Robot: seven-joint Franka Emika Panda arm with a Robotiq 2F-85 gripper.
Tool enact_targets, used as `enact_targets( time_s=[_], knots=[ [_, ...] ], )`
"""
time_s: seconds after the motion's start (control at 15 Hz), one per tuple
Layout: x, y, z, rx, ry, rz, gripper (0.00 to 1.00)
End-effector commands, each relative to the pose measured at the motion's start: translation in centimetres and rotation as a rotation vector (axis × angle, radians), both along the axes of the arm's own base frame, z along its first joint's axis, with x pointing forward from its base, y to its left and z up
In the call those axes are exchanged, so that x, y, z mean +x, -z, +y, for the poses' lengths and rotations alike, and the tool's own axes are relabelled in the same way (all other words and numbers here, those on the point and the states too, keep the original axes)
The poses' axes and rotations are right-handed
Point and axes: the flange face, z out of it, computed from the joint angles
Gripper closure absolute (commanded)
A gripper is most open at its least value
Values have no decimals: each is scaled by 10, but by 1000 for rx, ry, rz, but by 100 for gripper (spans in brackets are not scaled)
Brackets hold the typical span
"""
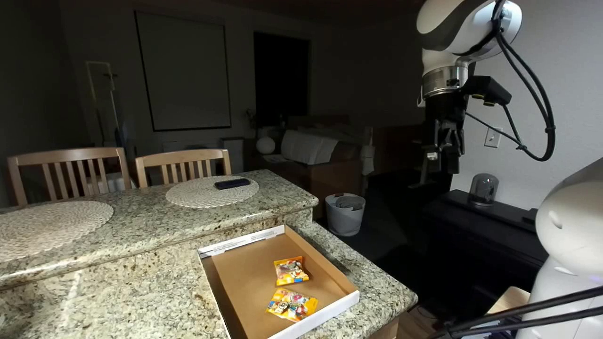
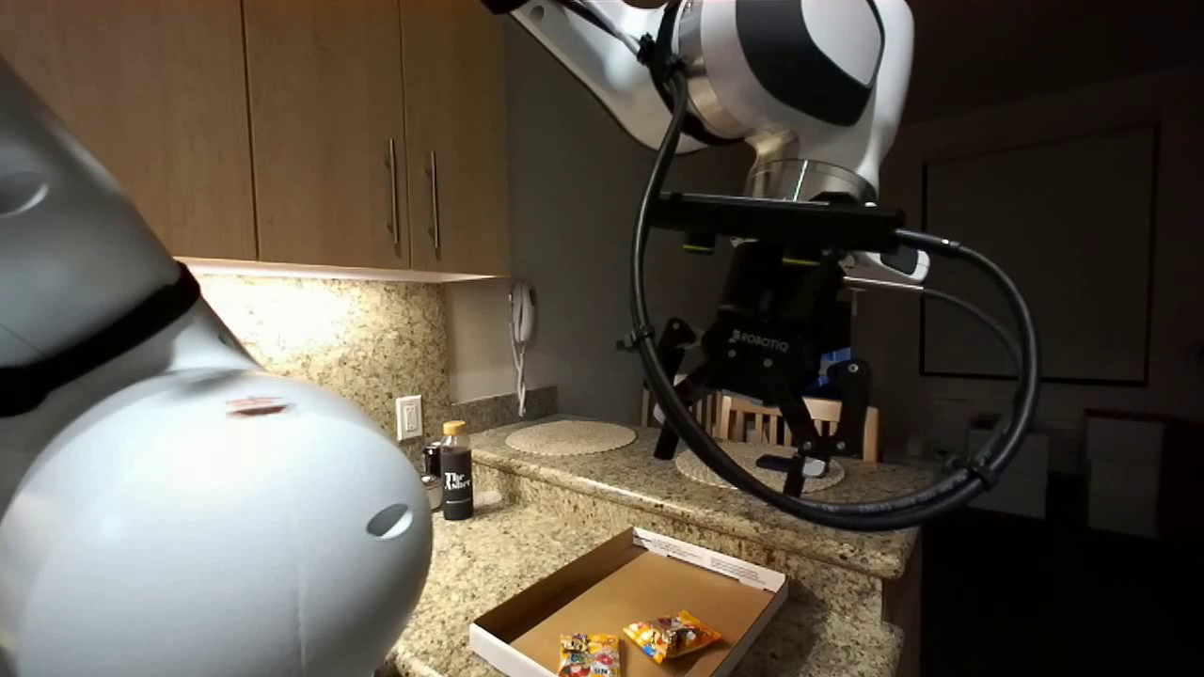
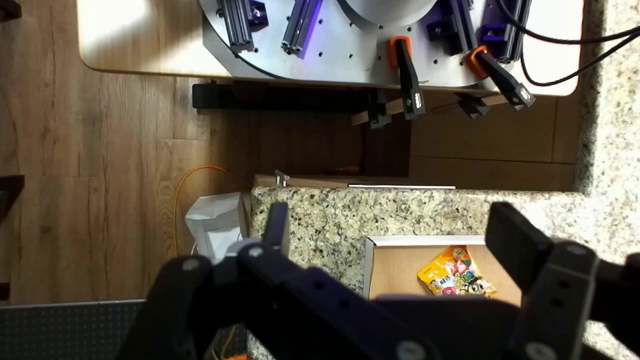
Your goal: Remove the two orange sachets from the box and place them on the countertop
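The worktop held a bottle. The box walled in both packets, below and well apart from my empty, wide-spread claw.

2 orange sachets in 1 box, 6 o'clock from center in an exterior view. Also there: 2 chairs, 2 placemats, 1 dark flat slab, all around 9; 1 gripper at 3; 1 bin at 4:30. In an exterior view: 1 yellow-capped bottle at 7:30, 2 cabinet handles at 10. Wrist view: 2 orange-tipped clamps, at 1 and 2.
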Motion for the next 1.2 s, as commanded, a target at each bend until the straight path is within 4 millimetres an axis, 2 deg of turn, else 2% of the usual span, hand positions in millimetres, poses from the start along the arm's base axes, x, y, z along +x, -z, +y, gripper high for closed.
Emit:
enact_targets(
  time_s=[0.0, 0.33, 0.47, 0.8, 0.93, 1.07, 1.13],
  knots=[
    [15, -5, 23, 19, -27, -16, 0],
    [44, -21, 84, 56, -92, -119, 0],
    [59, -21, 113, 36, -110, -162, 0],
    [96, 9, 184, -76, -94, -305, 0],
    [112, 28, 214, -125, -70, -351, 0],
    [120, 50, 233, -164, -59, -335, 0],
    [121, 57, 233, -173, -30, -315, 0]
  ],
)
